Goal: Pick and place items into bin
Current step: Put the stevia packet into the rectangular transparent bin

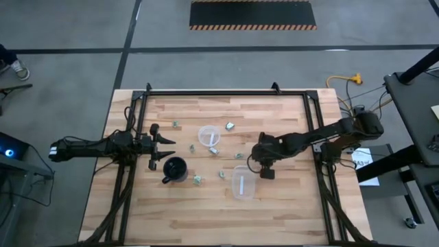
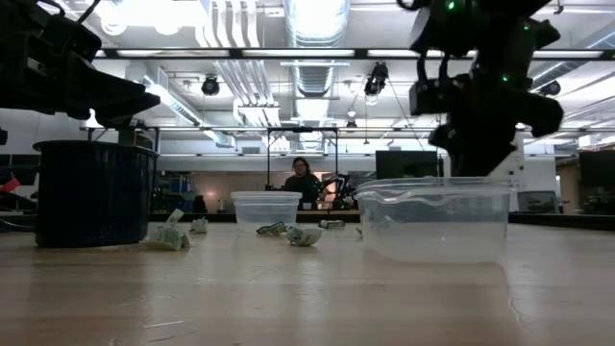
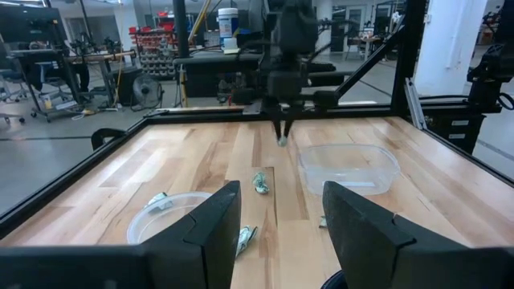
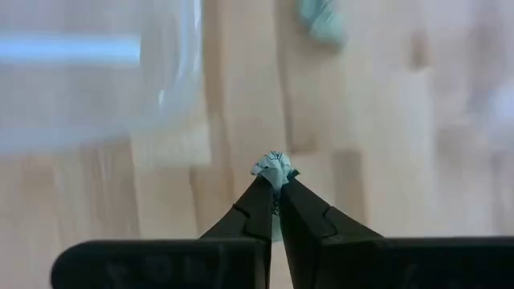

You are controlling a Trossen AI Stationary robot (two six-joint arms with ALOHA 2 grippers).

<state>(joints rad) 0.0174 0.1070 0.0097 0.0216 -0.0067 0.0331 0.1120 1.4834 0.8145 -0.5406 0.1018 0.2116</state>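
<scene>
One item [image 4: 274, 166] pinched in shut right hand [image 4: 275, 193], beside bin [image 1: 243, 182]; lift clear, release over bin. Left hand [image 3: 277, 221] open, empty.

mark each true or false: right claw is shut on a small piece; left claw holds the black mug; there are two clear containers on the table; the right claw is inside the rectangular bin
1. The right claw is shut on a small pale piece. True.
2. The left claw holds the black mug. False: it is open beside the mug, holding nothing.
3. Two clear containers sit on the table: a round tub and a rectangular bin. True.
4. The right claw is inside the rectangular bin. False: it is over bare wood beside the bin.
</scene>
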